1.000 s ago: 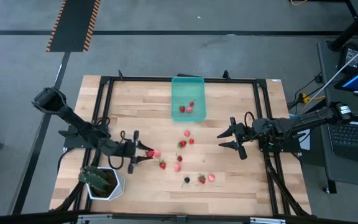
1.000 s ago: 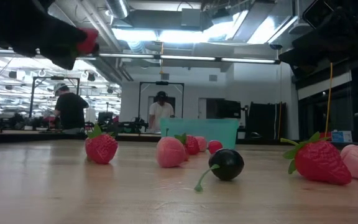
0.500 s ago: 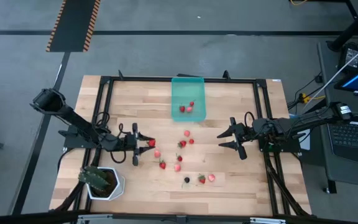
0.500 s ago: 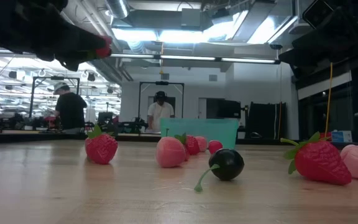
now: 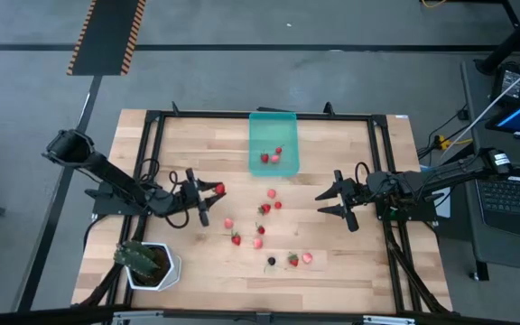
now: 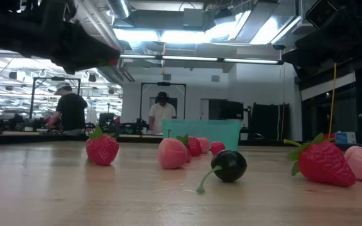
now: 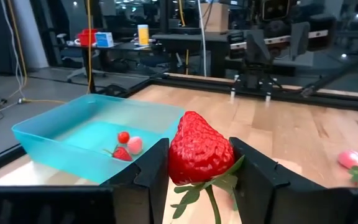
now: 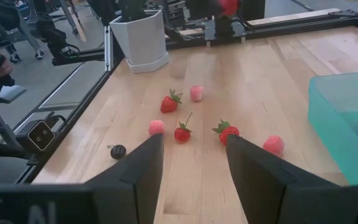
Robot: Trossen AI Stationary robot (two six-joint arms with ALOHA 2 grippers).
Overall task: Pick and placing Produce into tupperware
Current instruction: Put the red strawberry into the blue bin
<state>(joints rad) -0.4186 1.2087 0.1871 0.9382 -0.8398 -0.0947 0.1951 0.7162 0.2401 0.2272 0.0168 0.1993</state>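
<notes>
A red strawberry (image 7: 199,149) was held pinched between the jaws of the left gripper (image 5: 208,191), lifted clear of the wooden table (image 5: 197,144) over its left half. The teal tupperware (image 5: 273,126) lay at the middle of the table's far edge, ahead and to the right of the jaws, with its long axis running from far edge to near edge; three fruits were already seen inside it. The carry was judged to turn on bringing the berry over the tupperware's open near-left corner before release. The left arm was the nearer one. The right gripper (image 5: 335,201) was parked over the right half of the table, its jaws spread and empty. Loose produce (image 5: 258,242) was scattered across the middle, toward the near edge. Compared with a second earlier, the left gripper had been raised and carried toward the far edge; the right arm and the loose fruit were unchanged.
</notes>
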